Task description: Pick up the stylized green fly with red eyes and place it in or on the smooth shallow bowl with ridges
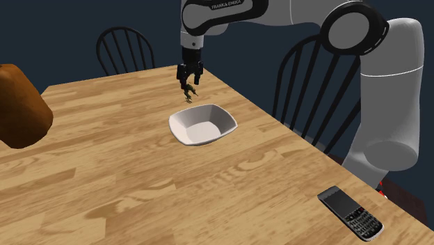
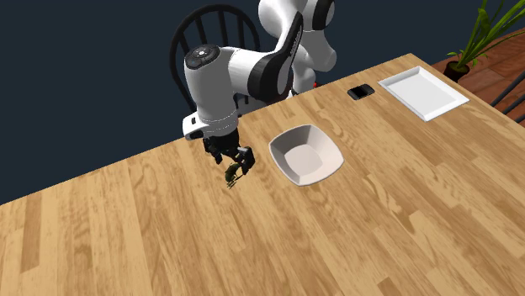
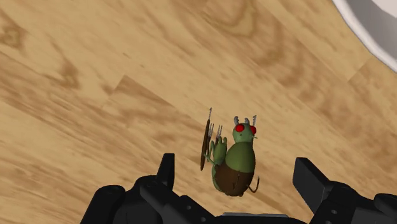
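The green fly with red eyes sits on the wooden table, between my gripper's fingers, which stand apart and do not touch it. In the shoulder view my gripper hangs straight down over the fly, just beyond the white shallow bowl. From the second exterior view the fly lies under my gripper, to the left of the bowl. A piece of the bowl's rim shows past the fly in the wrist view. The bowl holds nothing.
A black phone lies near the table's edge by the arm's base. A white tray sits on the corner beyond the phone. A brown object stands at the shoulder view's left. Dark chairs flank the table.
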Controlling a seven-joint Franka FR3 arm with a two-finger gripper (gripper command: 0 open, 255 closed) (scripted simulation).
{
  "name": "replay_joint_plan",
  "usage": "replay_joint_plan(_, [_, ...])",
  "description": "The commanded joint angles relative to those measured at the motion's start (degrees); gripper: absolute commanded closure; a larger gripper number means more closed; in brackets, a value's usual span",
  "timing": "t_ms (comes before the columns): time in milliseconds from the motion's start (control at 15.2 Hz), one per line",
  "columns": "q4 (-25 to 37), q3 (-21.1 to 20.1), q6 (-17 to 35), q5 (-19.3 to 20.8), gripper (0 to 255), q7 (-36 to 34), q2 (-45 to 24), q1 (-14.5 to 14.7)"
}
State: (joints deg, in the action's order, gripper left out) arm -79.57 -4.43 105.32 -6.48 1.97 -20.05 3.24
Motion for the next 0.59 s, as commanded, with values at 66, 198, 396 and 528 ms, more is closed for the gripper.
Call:
replay_joint_plan(66, [-0.1,0.0,0.2,0.0,0,0.0,0.0,0.0])
replay_joint_plan(198, [-0.1,0.0,0.2,0.0,0,0.0,0.0,0.0])
replay_joint_plan(396, [-0.1,0.0,0.1,0.0,255,0.0,0.0,0.0])
replay_joint_plan(528, [-0.1,0.0,0.1,0.0,255,0.0,0.0,0.0])
